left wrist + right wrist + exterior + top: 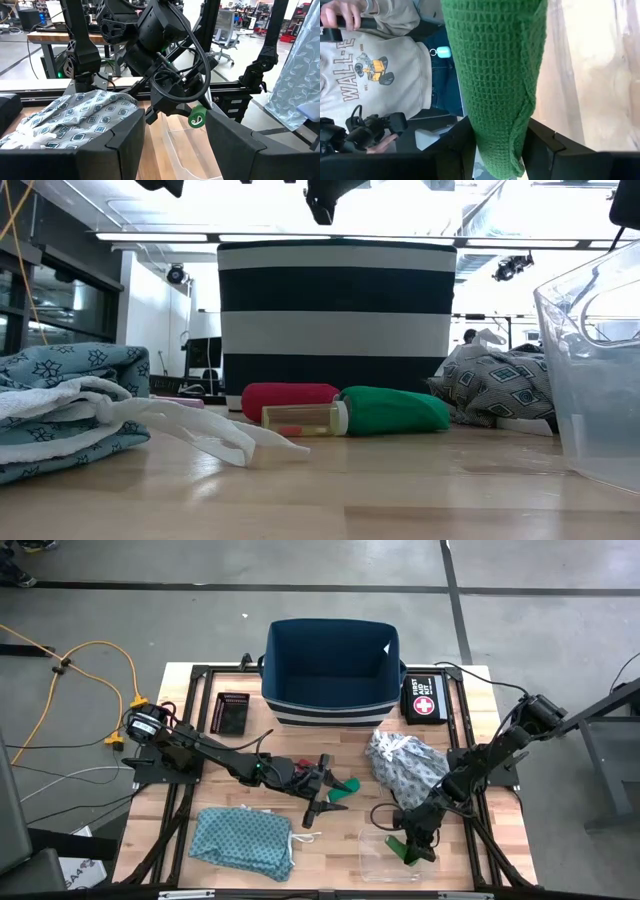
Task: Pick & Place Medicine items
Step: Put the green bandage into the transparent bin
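Right gripper point(413, 852) clamped on a green tube point(492, 85), over the clear bin point(385, 858) at the table's point(330, 845) front edge; left gripper point(322, 788) spread open mid-table, beside another green tube point(347, 784)

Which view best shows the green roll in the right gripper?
The right wrist view: the green roll fills the frame between that gripper's fingers. The left wrist view shows only its end, the high view a small green patch; the low view misses it.

Green roll point(492, 85): you see its upper end cut by the top edge.
Clear bin point(597, 370): cut at right edge.
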`<state>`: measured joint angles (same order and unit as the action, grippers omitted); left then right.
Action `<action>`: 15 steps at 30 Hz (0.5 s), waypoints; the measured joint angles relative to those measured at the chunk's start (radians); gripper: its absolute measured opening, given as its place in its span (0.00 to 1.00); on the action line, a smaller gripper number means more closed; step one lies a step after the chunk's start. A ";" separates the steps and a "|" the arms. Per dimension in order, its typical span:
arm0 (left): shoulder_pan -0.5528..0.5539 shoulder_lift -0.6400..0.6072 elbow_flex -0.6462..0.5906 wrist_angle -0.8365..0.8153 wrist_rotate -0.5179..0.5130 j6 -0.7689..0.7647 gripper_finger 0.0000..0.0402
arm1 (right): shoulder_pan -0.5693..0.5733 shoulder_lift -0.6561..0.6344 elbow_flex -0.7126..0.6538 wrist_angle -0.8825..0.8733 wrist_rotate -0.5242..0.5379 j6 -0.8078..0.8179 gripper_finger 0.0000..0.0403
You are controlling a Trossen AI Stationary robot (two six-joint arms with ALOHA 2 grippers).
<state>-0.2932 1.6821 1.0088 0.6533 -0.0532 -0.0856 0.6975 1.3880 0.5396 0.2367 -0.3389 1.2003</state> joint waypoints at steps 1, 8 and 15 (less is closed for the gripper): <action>0.000 0.000 0.000 0.000 0.000 0.000 0.50 | 0.000 0.000 0.000 0.000 0.000 0.000 0.32; 0.000 0.000 0.000 0.000 0.000 0.000 0.50 | 0.000 0.000 0.000 0.009 0.000 -0.001 0.35; 0.000 0.000 0.000 0.000 0.000 0.000 0.50 | 0.000 0.000 0.000 0.015 0.000 -0.002 0.35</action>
<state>-0.2932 1.6821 1.0088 0.6533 -0.0532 -0.0856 0.6975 1.3880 0.5396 0.2515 -0.3390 1.1985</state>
